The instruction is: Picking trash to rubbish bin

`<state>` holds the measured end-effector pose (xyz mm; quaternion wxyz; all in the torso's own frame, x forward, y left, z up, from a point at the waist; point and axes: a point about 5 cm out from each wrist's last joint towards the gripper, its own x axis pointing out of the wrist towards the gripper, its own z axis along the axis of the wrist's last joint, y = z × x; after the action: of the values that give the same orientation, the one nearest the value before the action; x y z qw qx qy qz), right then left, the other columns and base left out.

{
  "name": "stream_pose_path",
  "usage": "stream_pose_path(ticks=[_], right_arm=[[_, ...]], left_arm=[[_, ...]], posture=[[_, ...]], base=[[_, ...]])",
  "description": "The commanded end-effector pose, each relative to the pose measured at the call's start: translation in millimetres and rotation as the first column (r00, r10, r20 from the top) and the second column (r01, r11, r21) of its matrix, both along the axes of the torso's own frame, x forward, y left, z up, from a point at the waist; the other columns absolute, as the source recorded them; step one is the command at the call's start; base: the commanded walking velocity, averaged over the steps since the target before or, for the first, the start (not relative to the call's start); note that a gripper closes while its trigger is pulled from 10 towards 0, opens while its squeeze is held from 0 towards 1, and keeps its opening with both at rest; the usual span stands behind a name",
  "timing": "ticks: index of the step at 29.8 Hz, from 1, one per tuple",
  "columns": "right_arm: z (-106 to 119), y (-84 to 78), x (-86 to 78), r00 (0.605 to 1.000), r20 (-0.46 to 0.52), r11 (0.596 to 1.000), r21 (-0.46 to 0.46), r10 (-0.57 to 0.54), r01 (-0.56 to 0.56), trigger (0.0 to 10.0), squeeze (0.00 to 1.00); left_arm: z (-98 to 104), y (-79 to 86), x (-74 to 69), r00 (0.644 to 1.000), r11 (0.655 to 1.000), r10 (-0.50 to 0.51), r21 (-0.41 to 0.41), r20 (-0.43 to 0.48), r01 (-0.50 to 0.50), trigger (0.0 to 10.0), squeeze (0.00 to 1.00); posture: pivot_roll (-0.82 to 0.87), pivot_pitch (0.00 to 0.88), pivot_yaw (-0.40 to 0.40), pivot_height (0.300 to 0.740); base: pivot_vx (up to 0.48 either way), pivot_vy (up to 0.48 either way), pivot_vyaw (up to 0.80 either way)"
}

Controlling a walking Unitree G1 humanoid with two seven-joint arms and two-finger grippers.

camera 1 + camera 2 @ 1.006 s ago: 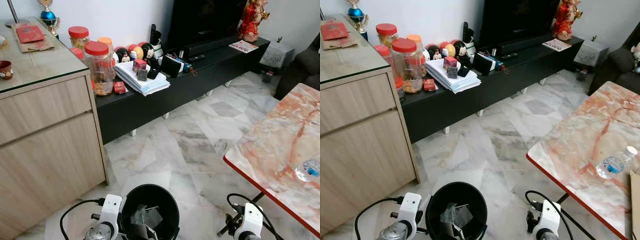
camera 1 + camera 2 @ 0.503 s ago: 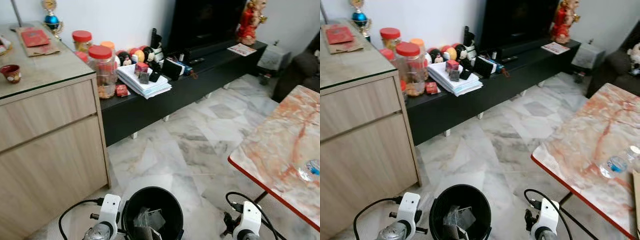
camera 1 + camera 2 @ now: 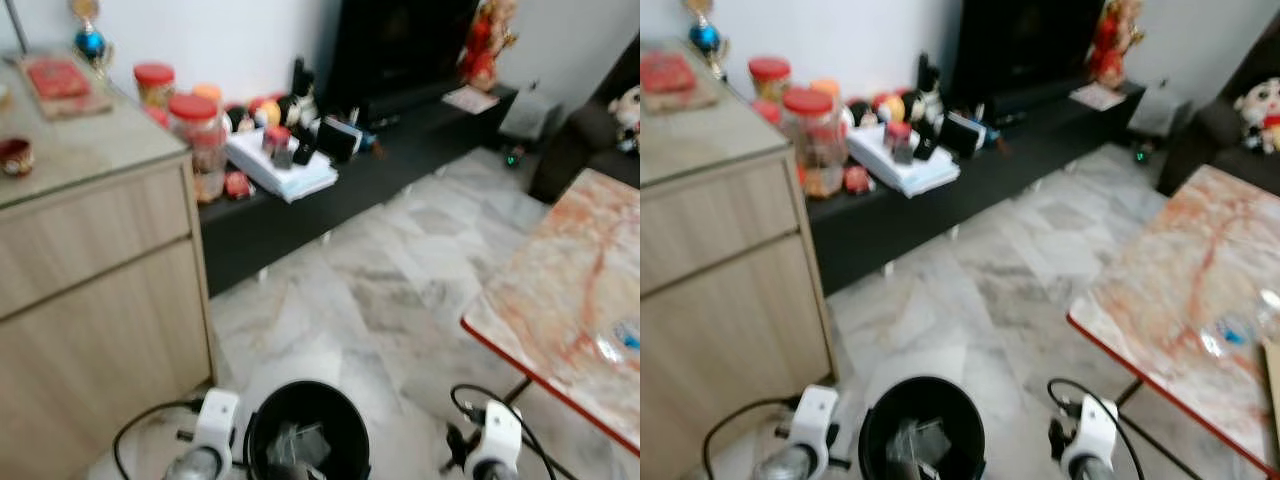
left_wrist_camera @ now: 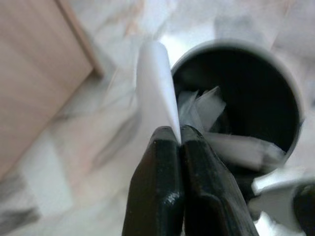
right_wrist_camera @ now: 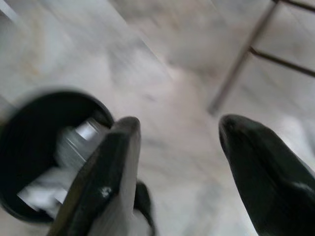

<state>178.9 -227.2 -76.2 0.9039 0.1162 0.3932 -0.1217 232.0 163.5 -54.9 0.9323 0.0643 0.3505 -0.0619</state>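
Observation:
A black rubbish bin [image 3: 307, 435] stands on the marble floor right in front of me, with crumpled clear and white trash [image 4: 206, 110] inside. My left gripper [image 4: 178, 140] is shut on a white piece of paper [image 4: 155, 83], held beside the bin's rim [image 4: 231, 46]. My right gripper [image 5: 179, 128] is open with nothing between its fingers, hanging over the floor to the right of the bin [image 5: 44, 157]. A clear plastic bottle [image 3: 1230, 332] lies on the red-marbled table [image 3: 1180, 290] at my right.
A wooden cabinet [image 3: 90, 280] stands at my left. A low black TV console [image 3: 330, 190] along the far wall carries jars, papers and small items. The table's metal legs [image 5: 246, 54] are near my right gripper. A dark sofa [image 3: 590, 130] sits far right.
The whole picture has shifted and blurred, so the camera has moved; the cabinet and console look slightly closer. The bin and both arms keep their places in the picture.

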Motion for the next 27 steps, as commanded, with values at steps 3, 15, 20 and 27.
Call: stream_pose_path(ticks=[3,15,20,27], right_arm=[[7,-0.7,13.1,0.999,0.051,1.000,-0.004,-0.003,0.003,10.0,0.00],[16,-1.0,27.9,0.995,0.102,1.000,-0.005,-0.002,0.002,10.0,0.00],[22,2.2,38.6,0.988,0.144,0.998,-0.017,0.056,-0.054,10.0,0.00],[35,6.8,56.7,0.965,0.207,0.987,-0.031,0.162,-0.160,10.0,0.00]], left_arm=[[-6,-2.9,-8.2,1.000,1.000,-0.012,0.009,-0.027,0.012,10.0,0.00],[-3,-2.4,-3.6,0.999,0.999,-0.027,0.046,-0.017,0.028,10.0,0.00],[-1,-3.9,-0.8,0.999,0.998,-0.035,0.048,-0.003,0.035,10.0,0.00],[0,-5.0,0.4,0.999,0.998,-0.041,0.045,-0.001,0.041,10.0,0.00]], posture=[[0.11,0.000,-0.136,0.740],[0.12,0.000,-0.127,0.740],[0.12,0.000,-0.125,0.740],[0.11,0.000,-0.124,0.740]], base=[[0.000,0.000,0.00],[0.000,0.000,0.00],[0.205,0.000,0.00],[0.349,0.000,0.00]])
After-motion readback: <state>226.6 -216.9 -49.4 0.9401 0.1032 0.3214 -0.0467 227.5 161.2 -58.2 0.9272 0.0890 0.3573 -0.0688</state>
